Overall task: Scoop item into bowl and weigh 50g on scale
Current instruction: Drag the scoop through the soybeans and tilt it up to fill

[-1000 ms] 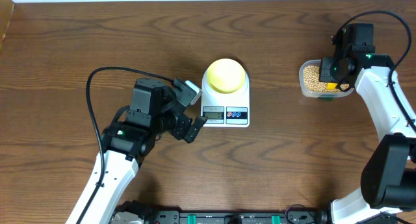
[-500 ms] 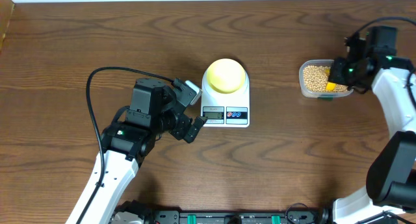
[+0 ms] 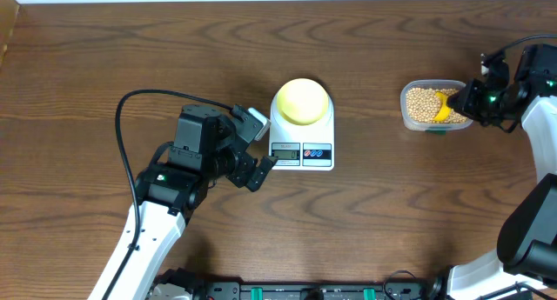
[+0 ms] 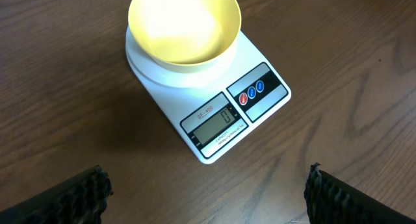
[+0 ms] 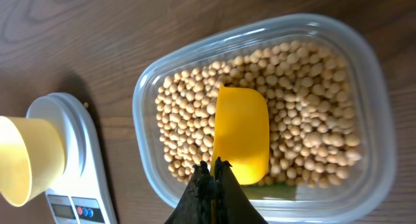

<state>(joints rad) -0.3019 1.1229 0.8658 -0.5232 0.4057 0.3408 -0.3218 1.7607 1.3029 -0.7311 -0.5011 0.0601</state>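
Fingers (image 5: 203, 185) of the right gripper (image 5: 212, 175) pinch shut on the near edge of a yellow scoop (image 5: 241, 136), which sits among the beans (image 5: 305, 120) in a clear tub (image 5: 364, 62). Across the table, the left gripper (image 4: 207, 195) is spread wide and empty, near the scale (image 4: 260, 97) that carries the empty bowl (image 4: 184, 26).

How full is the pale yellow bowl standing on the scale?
Empty. The bowl on the scale shows only bare yellow inside; the beans lie in the clear tub.
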